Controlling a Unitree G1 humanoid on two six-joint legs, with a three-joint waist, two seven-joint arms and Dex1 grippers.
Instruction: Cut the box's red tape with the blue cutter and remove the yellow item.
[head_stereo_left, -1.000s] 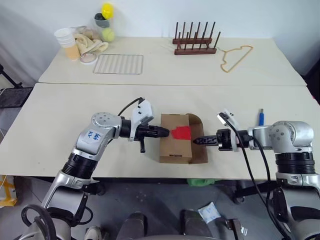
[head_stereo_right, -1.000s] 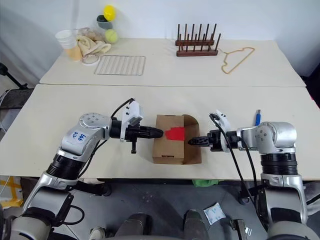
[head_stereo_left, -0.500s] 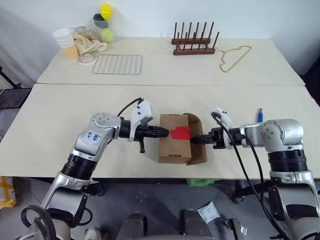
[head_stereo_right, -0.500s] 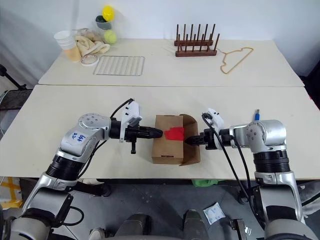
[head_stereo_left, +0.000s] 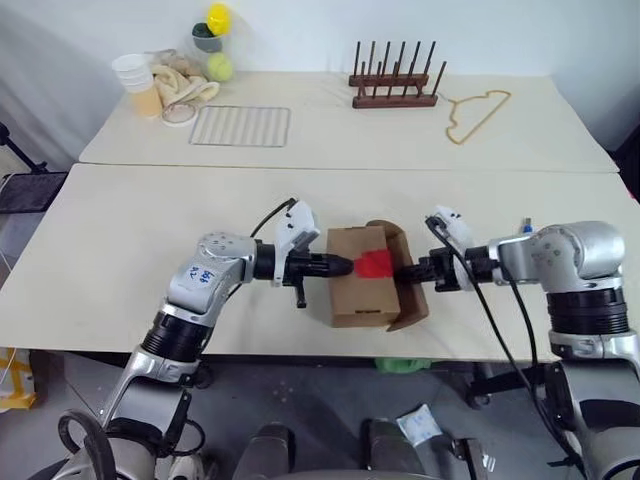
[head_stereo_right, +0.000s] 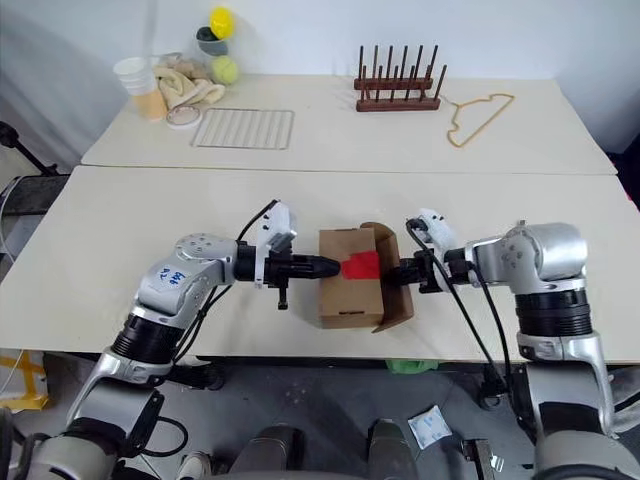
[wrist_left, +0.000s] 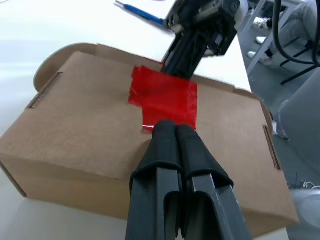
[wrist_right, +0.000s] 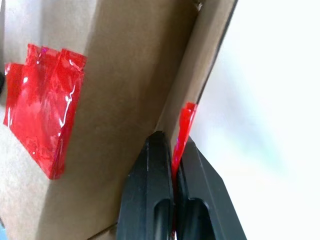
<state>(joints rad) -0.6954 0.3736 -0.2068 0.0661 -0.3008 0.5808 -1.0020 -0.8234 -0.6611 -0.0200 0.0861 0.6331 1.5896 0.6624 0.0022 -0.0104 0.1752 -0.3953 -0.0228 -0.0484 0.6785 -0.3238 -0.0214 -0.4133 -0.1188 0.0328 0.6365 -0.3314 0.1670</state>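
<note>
The left gripper (head_stereo_left: 345, 265) presses its closed, empty fingertips on the box (head_stereo_left: 362, 292), which sits at the near table's front edge, touching the red tape (head_stereo_left: 376, 263) on the lid. The right gripper (head_stereo_left: 404, 271) pinches a red strip of tape at the flap edge. The blue cutter (head_stereo_left: 522, 228) lies farther right.

There are two long tables (head_stereo_left: 120, 230), one behind the other. One brown box (head_stereo_left: 361, 290) sits on the near table, with one piece of red tape (head_stereo_left: 373, 264) on it and one blue cutter (head_stereo_left: 522, 228) lying near it. Two grippers, the left gripper (head_stereo_left: 345, 266) and the right gripper (head_stereo_left: 403, 271), are at the box. The far table has one wire rack (head_stereo_left: 240, 126), one wooden peg rack (head_stereo_left: 394, 88), one yellow hanger (head_stereo_left: 477, 112) and one stack of cups (head_stereo_left: 137, 84).
</note>
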